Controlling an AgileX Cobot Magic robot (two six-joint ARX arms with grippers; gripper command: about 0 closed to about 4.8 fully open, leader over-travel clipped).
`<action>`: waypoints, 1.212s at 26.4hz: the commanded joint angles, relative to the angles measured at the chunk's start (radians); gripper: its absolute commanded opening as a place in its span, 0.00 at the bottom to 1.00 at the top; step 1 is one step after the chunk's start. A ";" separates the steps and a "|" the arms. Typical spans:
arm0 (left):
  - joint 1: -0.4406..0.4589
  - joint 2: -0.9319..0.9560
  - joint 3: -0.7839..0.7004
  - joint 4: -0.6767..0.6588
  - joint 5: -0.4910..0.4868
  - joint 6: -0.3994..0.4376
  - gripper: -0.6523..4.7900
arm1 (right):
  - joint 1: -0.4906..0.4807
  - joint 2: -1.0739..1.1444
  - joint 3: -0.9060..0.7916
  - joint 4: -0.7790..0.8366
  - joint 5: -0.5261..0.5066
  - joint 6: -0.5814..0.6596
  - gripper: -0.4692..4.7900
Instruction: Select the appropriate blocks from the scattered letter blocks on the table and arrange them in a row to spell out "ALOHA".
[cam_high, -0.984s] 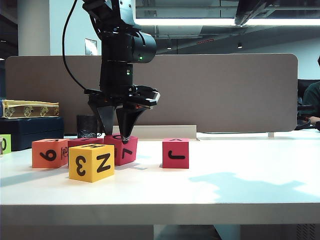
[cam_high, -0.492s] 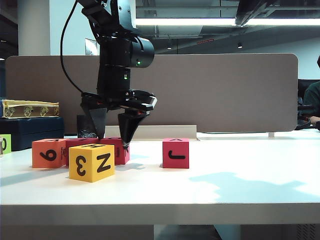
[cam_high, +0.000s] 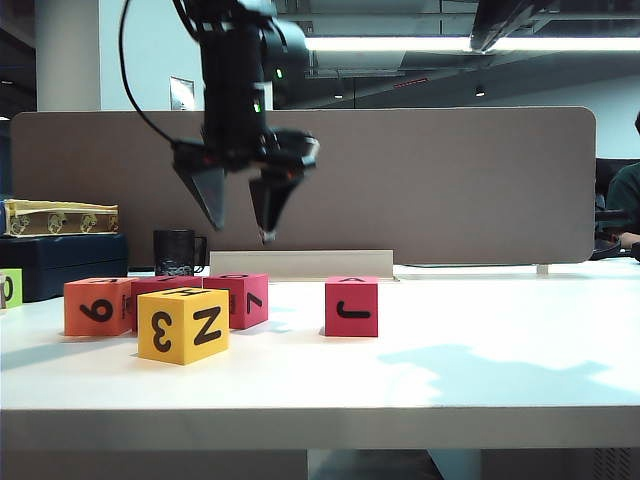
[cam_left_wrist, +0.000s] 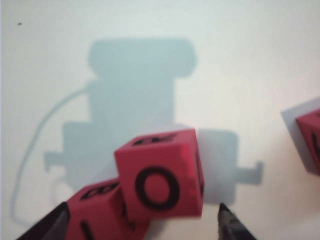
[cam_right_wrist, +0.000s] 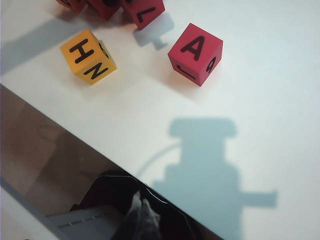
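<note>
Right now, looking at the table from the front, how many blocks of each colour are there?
Pink-red blocks: 3, one under the open left gripper, one behind the yellow, one apart to the right
Yellow block: 1
Orange block: 1
Lime-green block, partly cut off at the edge: 1
Total: 6

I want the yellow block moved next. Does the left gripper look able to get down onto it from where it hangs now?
Probably yes. The left gripper hangs open and empty above the pink block, and the yellow block sits in front of it, its top uncovered. The orange block behind stands close, so a sideways grip may be tight.
</note>
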 joint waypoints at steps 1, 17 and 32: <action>-0.001 -0.052 0.004 -0.142 0.006 -0.069 0.81 | 0.001 -0.004 0.005 0.009 -0.004 -0.004 0.08; -0.001 -0.139 -0.038 -0.050 0.330 -0.018 0.78 | 0.001 -0.064 0.005 0.023 -0.019 -0.049 0.08; 0.029 -0.630 -0.463 0.280 0.304 -0.008 0.62 | 0.001 -0.077 0.005 0.027 -0.002 -0.051 0.08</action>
